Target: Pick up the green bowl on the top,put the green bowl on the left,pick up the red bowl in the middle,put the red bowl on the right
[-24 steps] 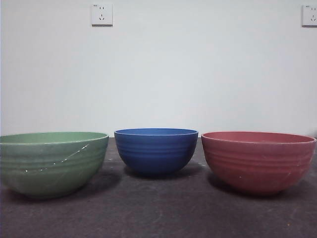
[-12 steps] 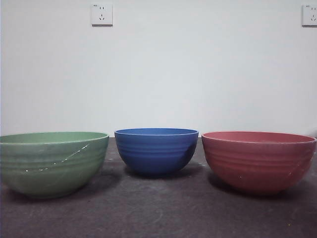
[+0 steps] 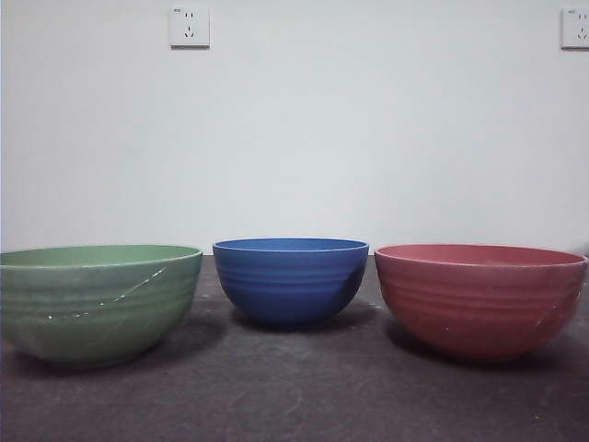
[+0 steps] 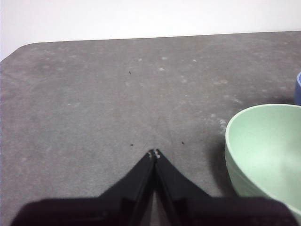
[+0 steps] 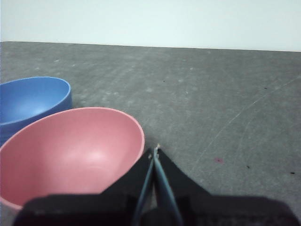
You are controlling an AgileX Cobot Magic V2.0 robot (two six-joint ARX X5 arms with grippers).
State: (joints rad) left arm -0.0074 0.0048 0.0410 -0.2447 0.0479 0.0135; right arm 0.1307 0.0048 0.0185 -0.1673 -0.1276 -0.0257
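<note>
Three bowls stand in a row on the dark table in the front view. The green bowl is at the left, the red bowl at the right. My left gripper is shut and holds nothing; it hangs over bare table beside the green bowl, apart from it. The shut, unloaded right gripper hovers just off the rim of the red bowl. Neither arm shows in the front view.
A blue bowl stands in the middle, a little farther back; it also shows in the right wrist view as the blue bowl. Behind is a white wall with two sockets. The table edge curves at one corner.
</note>
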